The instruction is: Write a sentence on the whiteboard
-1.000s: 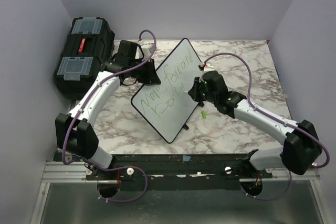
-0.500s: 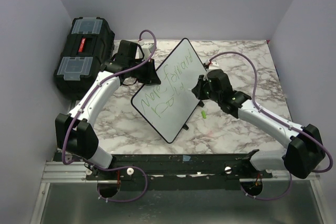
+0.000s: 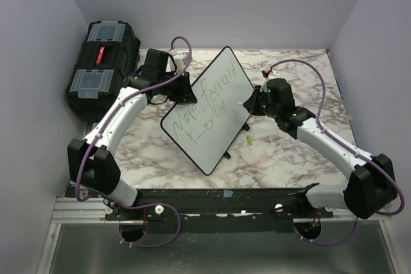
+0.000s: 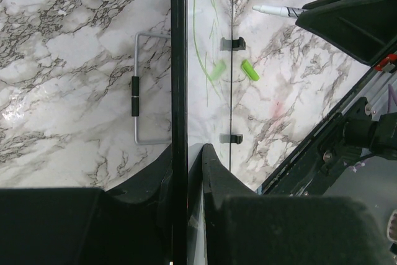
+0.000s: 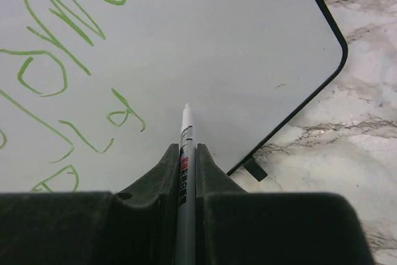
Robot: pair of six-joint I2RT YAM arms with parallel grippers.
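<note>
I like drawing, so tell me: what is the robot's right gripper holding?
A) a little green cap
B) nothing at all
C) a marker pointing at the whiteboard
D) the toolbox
C: the right gripper is shut on a marker, and its tip points at the whiteboard.

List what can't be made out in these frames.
Top view: second line of the sentence, too small and slanted to read.
Right wrist view: whether the marker tip touches the whiteboard, since it is seen nearly end-on; the words are cut off by the frame edge.
Left wrist view: the whiteboard's face, seen edge-on.
</note>
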